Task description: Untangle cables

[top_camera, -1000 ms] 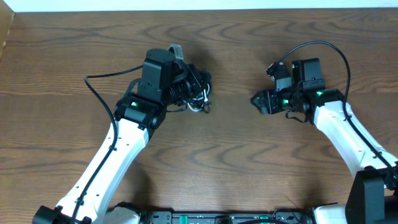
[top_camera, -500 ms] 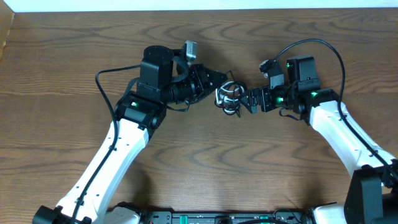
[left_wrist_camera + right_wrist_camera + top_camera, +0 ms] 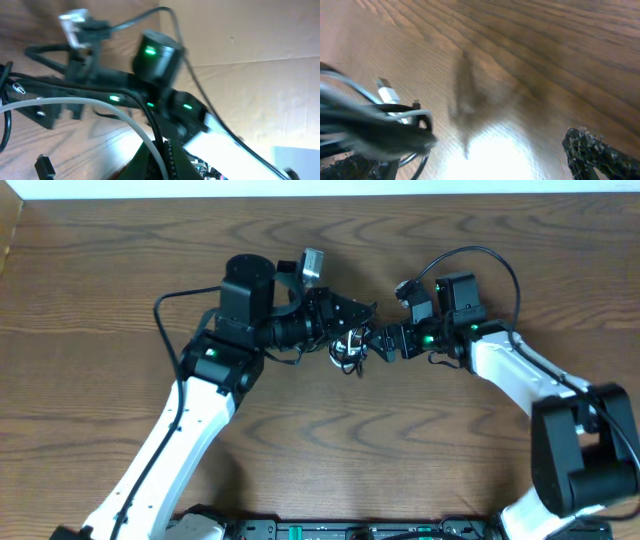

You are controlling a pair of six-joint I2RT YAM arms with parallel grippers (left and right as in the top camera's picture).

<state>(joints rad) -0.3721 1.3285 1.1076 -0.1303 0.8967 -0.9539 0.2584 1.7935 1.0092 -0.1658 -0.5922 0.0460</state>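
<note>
Left tool [image 3: 355, 320]: clenched on the cables [image 3: 346, 350], one black and one white cord tangled into a small looped bundle near the middle of the bench [image 3: 320, 450]. The bundle is held clear of the bench surface. A silver plug end [image 3: 385, 90] projects from the loops. Right tool [image 3: 382, 342]: released, jaws spread wide, positioned just beside the bundle on its right side. Contact between this tool and the cables cannot be confirmed.

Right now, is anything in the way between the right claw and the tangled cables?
No, nothing visible is in the way. The open right claw sits right beside the cables, which the left claw grips.
</note>
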